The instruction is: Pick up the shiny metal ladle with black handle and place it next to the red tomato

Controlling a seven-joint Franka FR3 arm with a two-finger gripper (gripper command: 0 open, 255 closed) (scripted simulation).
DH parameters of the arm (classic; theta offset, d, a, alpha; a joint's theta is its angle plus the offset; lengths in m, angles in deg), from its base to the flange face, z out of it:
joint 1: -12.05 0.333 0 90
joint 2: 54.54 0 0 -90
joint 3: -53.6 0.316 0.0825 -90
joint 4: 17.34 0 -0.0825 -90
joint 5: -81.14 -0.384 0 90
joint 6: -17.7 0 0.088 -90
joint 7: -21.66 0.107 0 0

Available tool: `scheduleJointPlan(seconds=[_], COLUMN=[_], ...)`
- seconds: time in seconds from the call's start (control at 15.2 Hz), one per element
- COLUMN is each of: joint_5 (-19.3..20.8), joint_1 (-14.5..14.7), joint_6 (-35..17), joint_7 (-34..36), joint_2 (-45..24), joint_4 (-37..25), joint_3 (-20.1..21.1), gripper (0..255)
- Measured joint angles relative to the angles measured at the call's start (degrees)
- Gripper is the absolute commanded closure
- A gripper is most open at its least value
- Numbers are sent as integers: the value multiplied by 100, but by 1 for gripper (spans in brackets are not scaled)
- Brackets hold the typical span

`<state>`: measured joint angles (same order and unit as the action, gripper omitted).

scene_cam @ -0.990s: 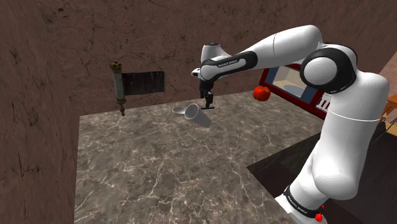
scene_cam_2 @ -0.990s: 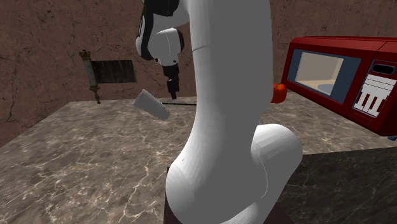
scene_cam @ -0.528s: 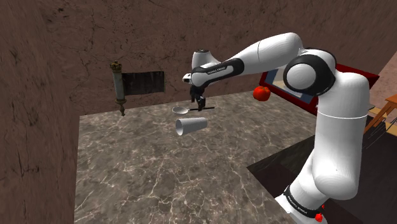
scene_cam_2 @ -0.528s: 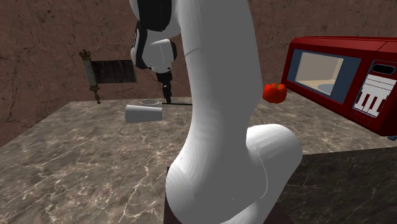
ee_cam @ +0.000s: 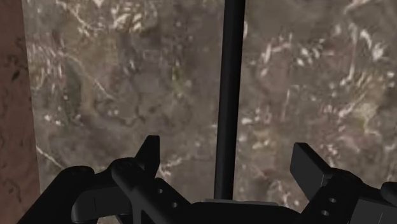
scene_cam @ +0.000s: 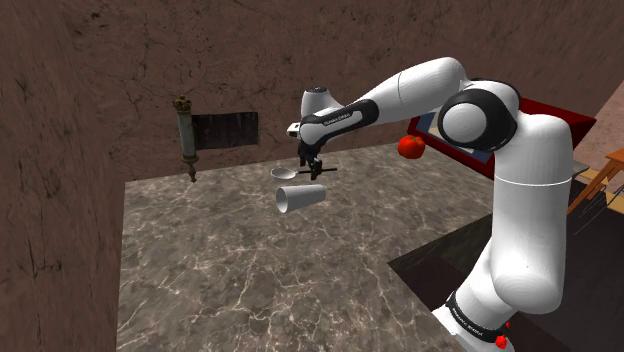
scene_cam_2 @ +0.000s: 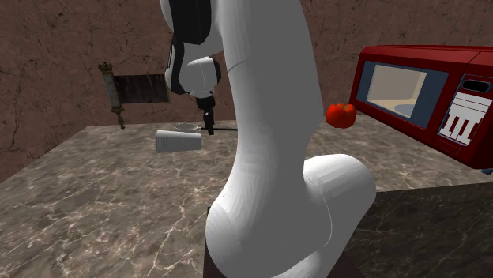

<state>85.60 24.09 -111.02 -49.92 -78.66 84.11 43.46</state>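
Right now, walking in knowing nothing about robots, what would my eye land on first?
Probably the big white arm reaching over the marbled counter, its black hand open with a finger on either side of the thin black handle of the ladle. Next comes the red microwave at the second exterior view's right, with the red tomato to its left. A white cup lies on its side near the ladle's bowl.

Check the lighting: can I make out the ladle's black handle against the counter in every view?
Wrist view: no glare; the ladle's thin black handle stands out sharply on the brown marbled counter, between the black tool's open fingers. Shoulder view: dim; the shiny grey ladle bowl shows pale, the handle only a faint dark line. Second exterior view: likewise thin, beside the white arm.
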Motion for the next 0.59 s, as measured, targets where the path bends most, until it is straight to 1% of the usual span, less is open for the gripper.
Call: scheduleJointPlan(seconds=[0.2,0.26,0.59], joint_5=[-1,-1,0], joint_1=[-1,-1,1], joint_6=[-4,-4,-5], joint_7=[-1,-1,0], joint_2=[-4,-4,8], joint_4=[-1,-1,3], joint_3=[0,0,1], gripper=[0,255,255])
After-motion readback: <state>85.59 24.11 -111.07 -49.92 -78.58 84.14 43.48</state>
